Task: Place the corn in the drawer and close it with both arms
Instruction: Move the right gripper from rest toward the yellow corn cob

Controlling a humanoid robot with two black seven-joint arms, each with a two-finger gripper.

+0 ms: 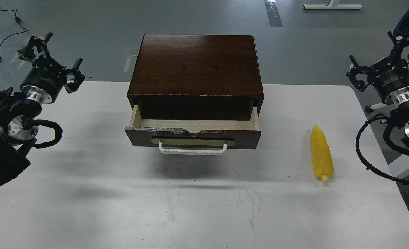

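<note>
The yellow corn (321, 153) lies on the white table, to the right of the drawer, lengthwise front to back. The dark brown drawer (192, 134) is pulled partly out of its cabinet (196, 64); its pale wood inside shows nothing in it, and its white bar handle (192, 149) faces me. My left gripper (50, 57) hovers at the far left, well away from the drawer, fingers spread open and holding nothing. Far to the right of the corn, my right gripper (384, 57) hangs with its fingers spread open, nothing between them.
The white table (190, 207) ends at its right edge just beyond the corn. Black cables loop beside both arms. Grey floor lies behind the cabinet.
</note>
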